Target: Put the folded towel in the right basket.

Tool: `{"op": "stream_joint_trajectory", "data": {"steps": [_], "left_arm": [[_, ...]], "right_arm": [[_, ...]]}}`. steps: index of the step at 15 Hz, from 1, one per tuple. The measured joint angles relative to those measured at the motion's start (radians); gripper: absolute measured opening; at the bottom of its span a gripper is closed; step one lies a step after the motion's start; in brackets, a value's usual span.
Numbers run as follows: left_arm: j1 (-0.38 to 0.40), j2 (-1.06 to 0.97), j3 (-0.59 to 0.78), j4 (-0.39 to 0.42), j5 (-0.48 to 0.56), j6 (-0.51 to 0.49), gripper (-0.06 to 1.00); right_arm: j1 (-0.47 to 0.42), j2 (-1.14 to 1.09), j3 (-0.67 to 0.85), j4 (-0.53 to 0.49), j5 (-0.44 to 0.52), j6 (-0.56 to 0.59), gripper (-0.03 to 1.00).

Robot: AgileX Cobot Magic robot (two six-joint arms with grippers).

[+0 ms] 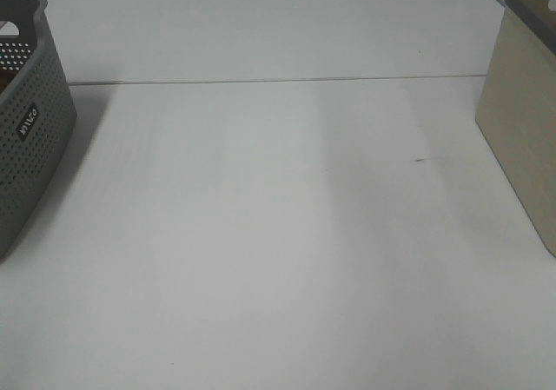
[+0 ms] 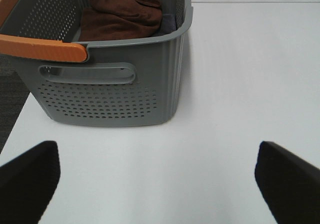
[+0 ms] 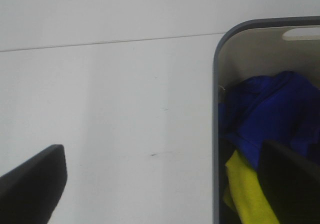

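Note:
A brown folded towel (image 2: 120, 14) lies inside the grey perforated left basket (image 2: 110, 97), on top of a dark cloth (image 2: 169, 22). My left gripper (image 2: 157, 184) is open and empty, above the table just in front of that basket. The beige right basket (image 3: 260, 54) holds a blue cloth (image 3: 270, 109) and a yellow cloth (image 3: 247, 189). My right gripper (image 3: 162, 184) is open and empty, with one finger (image 3: 292, 184) over the right basket's inside and the other over the table. Neither gripper shows in the exterior high view.
In the exterior high view the grey basket (image 1: 26, 121) stands at the left edge and the beige basket (image 1: 521, 121) at the right edge of the white table (image 1: 278, 234). The grey basket has an orange handle (image 2: 42, 48). A seam (image 1: 278, 81) crosses the table at the back.

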Motion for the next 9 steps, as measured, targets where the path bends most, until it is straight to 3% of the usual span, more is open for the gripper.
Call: {"op": "stream_joint_trajectory", "data": {"steps": [3,6,7,9], "left_arm": [[0.0,0.0,0.0,0.0,0.0,0.0,0.99],[0.0,0.0,0.0,0.0,0.0,0.0,0.99],[0.0,0.0,0.0,0.0,0.0,0.0,0.99],[0.0,0.0,0.0,0.0,0.0,0.0,0.99]], "right_arm": [[0.0,-0.189,0.187,-0.045,-0.005,0.013,0.98],[0.0,-0.499,0.549,-0.049,-0.008,0.011,0.98],[0.0,-0.548,0.604,-0.049,-0.022,0.01,0.98],[0.0,-0.796,0.863,-0.049,-0.11,0.01,0.98]]}}
